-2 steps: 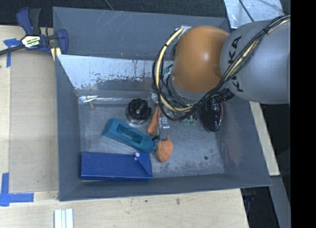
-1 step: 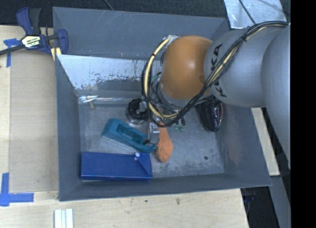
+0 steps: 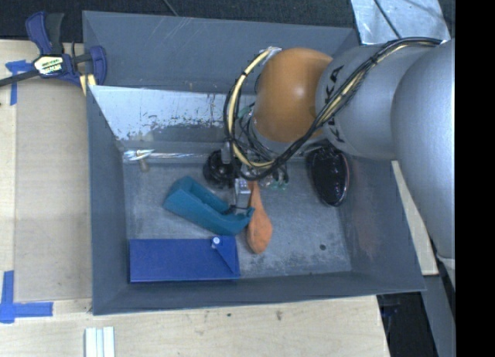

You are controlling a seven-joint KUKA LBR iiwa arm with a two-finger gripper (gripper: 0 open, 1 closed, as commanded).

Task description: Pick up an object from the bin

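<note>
My gripper (image 3: 243,191) hangs low in the middle of the bin, under the arm's orange cover. Its tip is just above the right end of a teal bent piece (image 3: 197,205) and the top of an orange spoon-shaped thing (image 3: 258,228), which lies lengthwise on the floor just right of the teal piece. Whether it touches either I cannot tell. A small black knobby thing (image 3: 216,167) lies just left of the gripper, near the back wall.
A flat dark-blue box (image 3: 182,260) lies along the front wall, its right corner touching the teal piece. A black oval thing (image 3: 328,176) rests at the right, partly under the arm. The arm covers the bin's back right.
</note>
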